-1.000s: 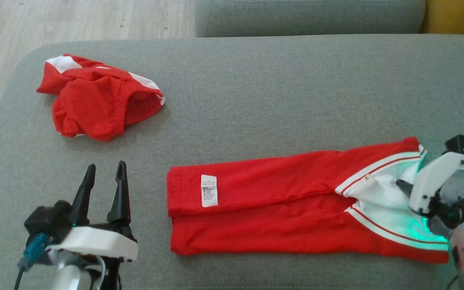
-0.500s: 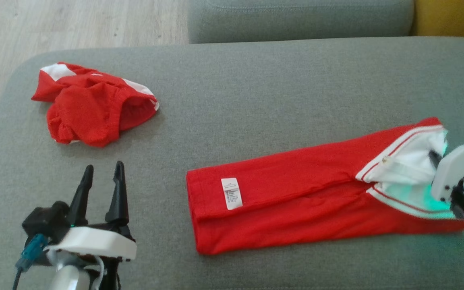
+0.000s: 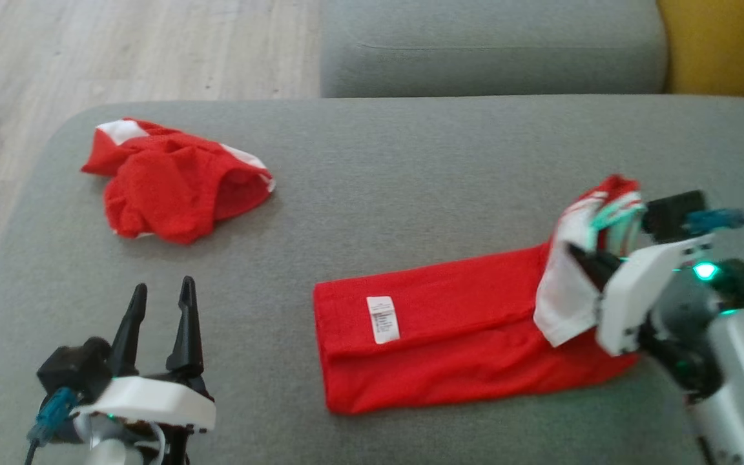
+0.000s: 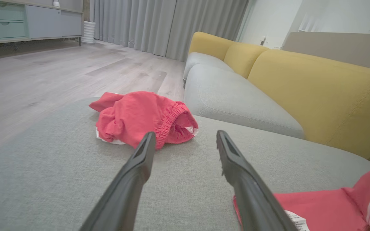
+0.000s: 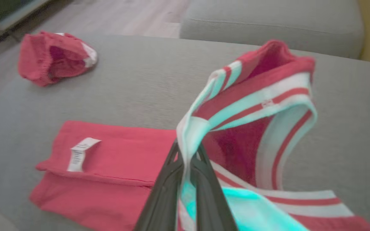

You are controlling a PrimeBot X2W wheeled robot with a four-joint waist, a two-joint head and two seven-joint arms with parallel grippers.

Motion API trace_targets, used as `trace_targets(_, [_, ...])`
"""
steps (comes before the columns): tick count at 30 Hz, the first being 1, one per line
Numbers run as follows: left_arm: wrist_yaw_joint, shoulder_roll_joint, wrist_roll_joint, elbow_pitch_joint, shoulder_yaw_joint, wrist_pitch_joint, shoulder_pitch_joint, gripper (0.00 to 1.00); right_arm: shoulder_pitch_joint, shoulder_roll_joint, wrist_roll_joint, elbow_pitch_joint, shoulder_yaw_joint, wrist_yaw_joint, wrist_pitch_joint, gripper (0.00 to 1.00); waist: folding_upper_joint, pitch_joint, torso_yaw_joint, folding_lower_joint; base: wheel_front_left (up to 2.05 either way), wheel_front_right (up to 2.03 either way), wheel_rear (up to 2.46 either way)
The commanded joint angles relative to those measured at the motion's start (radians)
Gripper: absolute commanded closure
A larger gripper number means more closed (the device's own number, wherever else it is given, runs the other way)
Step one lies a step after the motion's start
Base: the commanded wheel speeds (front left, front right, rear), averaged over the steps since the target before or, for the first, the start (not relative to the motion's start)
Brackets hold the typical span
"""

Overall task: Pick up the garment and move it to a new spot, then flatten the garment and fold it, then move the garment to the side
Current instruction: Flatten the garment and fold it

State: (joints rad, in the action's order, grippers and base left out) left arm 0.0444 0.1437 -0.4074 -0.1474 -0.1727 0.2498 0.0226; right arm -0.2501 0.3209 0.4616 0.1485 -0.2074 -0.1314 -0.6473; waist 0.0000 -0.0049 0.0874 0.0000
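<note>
A red garment [image 3: 449, 336] lies folded lengthwise on the grey cushion [image 3: 411, 161], with a white label near its left end. My right gripper [image 3: 577, 256] is shut on the white-and-red striped collar end, which is raised off the cushion and curls back over the red cloth. In the right wrist view the striped fabric [image 5: 252, 102] hangs pinched between my gripper [image 5: 186, 150] fingers, above the flat part of the garment [image 5: 117, 154]. My left gripper [image 3: 162, 290] stands open at the lower left, holding nothing. The left wrist view has its gripper [image 4: 185, 136] apart from the garment [image 4: 332, 205].
A second red garment [image 3: 172, 187] lies crumpled at the cushion's far left, also in the left wrist view [image 4: 140, 118]. A grey sofa seat [image 3: 488, 45] and a yellow backrest [image 3: 727, 45] lie beyond. Wooden floor [image 3: 88, 58] borders the cushion's left edge.
My right gripper has shut on the striped collar end, lifted it and carried it left over the garment. The head camera has shifted. The left gripper has stayed put.
</note>
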Motion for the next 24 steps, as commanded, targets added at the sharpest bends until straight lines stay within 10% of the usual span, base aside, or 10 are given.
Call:
trace_targets(1, [0.003, 0.006, 0.009, 0.031, 0.047, 0.012, -0.029, 0.00, -0.024, -0.012, 0.016, -0.072, -0.035, 0.001, 0.000, 1.00, 0.0000, -0.003, 0.022, 0.0000, 0.00, 0.00, 0.00])
trace_targets(24, [-0.022, -0.012, 0.005, -0.036, 0.000, 0.010, -0.085, 0.00, -0.152, -0.255, 0.182, 0.291, -0.242, 0.001, 0.297, 1.00, 0.0000, 0.047, 0.278, 0.0000, 0.00, 0.00, 0.00])
